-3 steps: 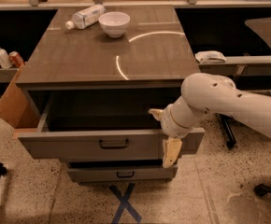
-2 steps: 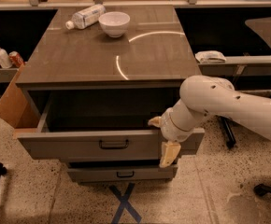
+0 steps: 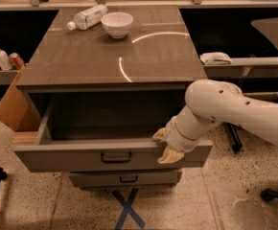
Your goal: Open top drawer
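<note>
Grey-brown, the top drawer (image 3: 72,161) stands pulled out toward the near side of the cabinet (image 3: 105,56). The claw (image 3: 165,145) sits at its front panel's right end, spread open across the top edge.

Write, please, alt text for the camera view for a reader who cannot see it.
The top drawer of a grey-brown cabinet stands pulled well out, with the robot's gripper at the right part of its front panel's upper edge. A white bowl and a plastic bottle lying on its side sit at the back of the cabinet top.
</note>
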